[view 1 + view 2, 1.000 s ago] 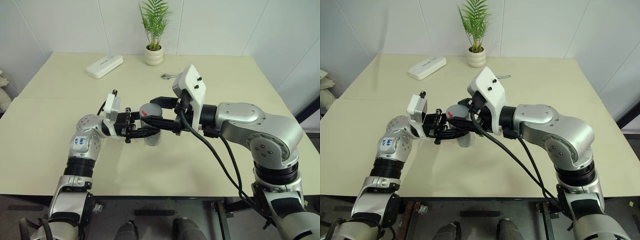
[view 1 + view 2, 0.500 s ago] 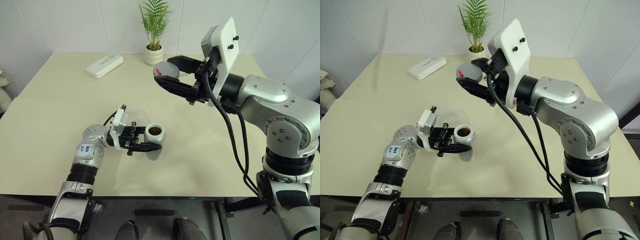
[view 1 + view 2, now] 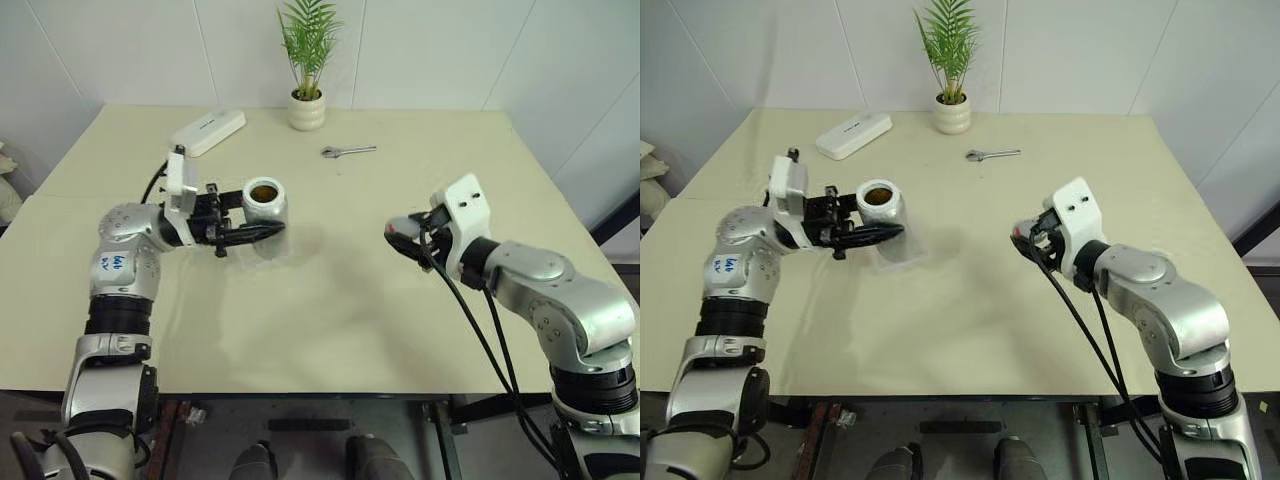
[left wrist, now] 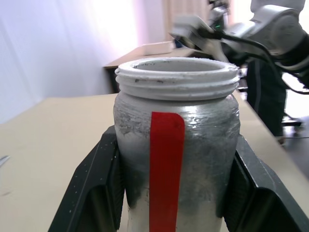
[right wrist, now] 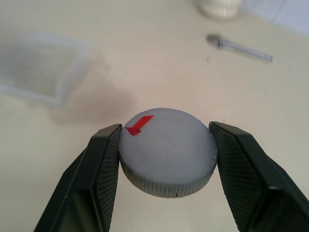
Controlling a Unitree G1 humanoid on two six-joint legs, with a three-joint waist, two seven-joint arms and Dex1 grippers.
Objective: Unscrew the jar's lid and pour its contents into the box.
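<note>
Head pair high over the table [image 3: 330, 300], wrist cams right up close.

My two eyes look forward and down, the potted plant [image 3: 307, 60] at the far edge, both sharing the whole tabletop. My left wrist camera sits tight behind the jar [image 4: 176, 145], facing across toward my right arm. My right wrist camera hugs the lid [image 5: 167, 151], looking toward the plant's pot, over the wrench [image 5: 241, 46] and the box [image 5: 41, 72].

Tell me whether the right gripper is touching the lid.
Touching. The right wrist view shows the right gripper with both fingers pressed against the lid rim.
</note>
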